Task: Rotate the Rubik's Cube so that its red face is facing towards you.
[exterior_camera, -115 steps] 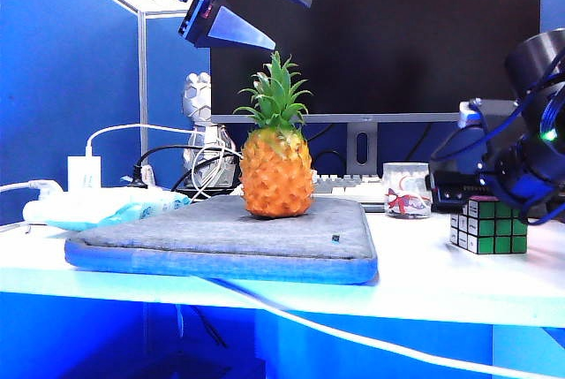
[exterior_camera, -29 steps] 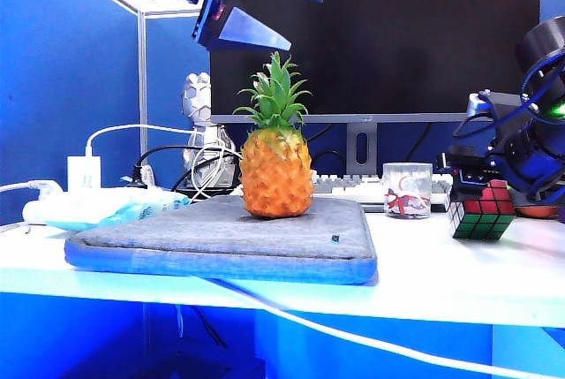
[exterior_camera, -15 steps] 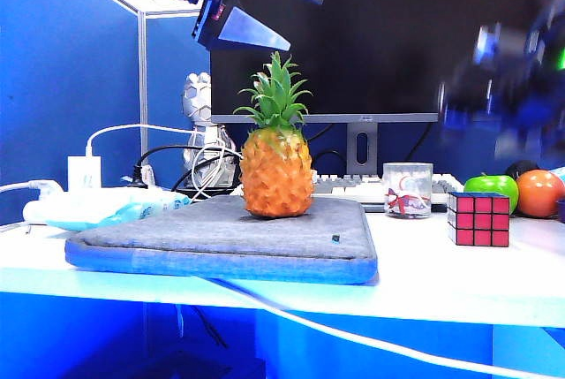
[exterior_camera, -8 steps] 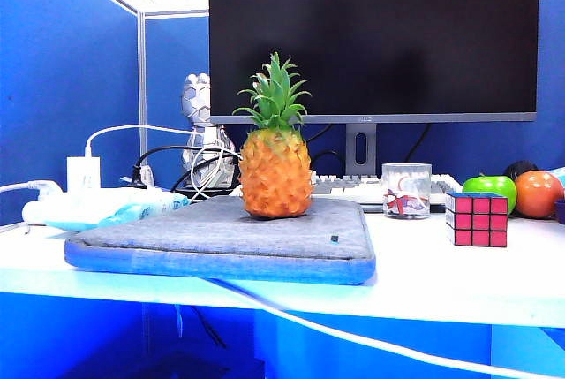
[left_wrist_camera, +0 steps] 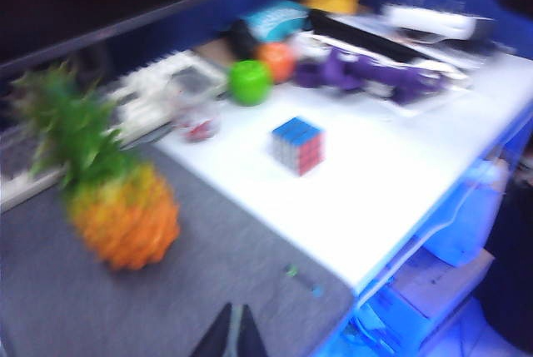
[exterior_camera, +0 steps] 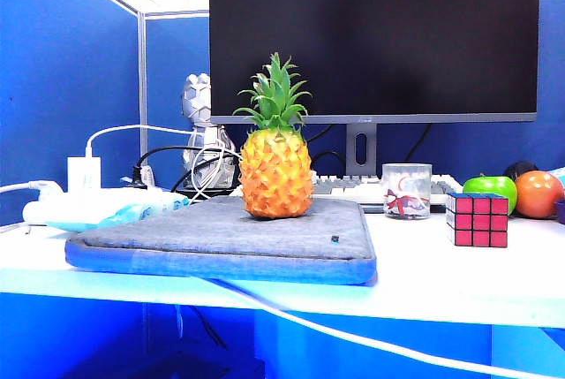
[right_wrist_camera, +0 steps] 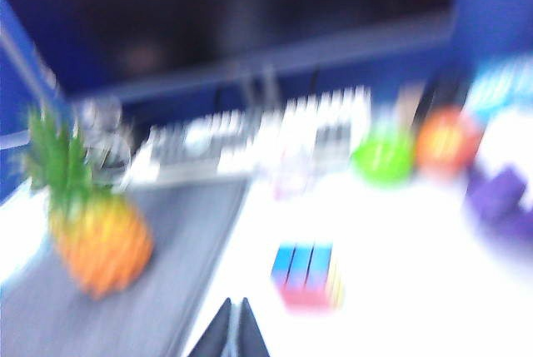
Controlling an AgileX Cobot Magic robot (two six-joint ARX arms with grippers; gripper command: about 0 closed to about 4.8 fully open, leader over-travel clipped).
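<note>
— While both arms are out of the front view, where does the Rubik's Cube [exterior_camera: 477, 219] sit?

— On the white desk [exterior_camera: 441, 282], right of the grey pad [exterior_camera: 221, 238] and apart from it, just to the right of the little glass jar [exterior_camera: 407, 190]. The red face [exterior_camera: 482, 221] looks straight at us, nine crimson squares in a black grid.

— And the grippers?

— The left gripper [left_wrist_camera: 231, 334] hangs high above the near edge of the pad, its two dark fingers pressed together with nothing between them. The right gripper [right_wrist_camera: 232, 330] is up in the air too, above the desk near the pad's right edge, fingers pinched to a narrow point and empty. Neither touches the cube.

— What else is on the desk?

— A pineapple [exterior_camera: 275, 155] stands upright on the pad. Behind it are a keyboard [exterior_camera: 353, 188] and a big dark monitor [exterior_camera: 371, 34]. A green apple [exterior_camera: 490, 190] and an orange [exterior_camera: 538, 193] lie behind the cube, to the far right.

— Can you read the cube's other sides?

— From the wrist views the top looks blue, but those shots are blurred, so I would not swear to it.
</note>
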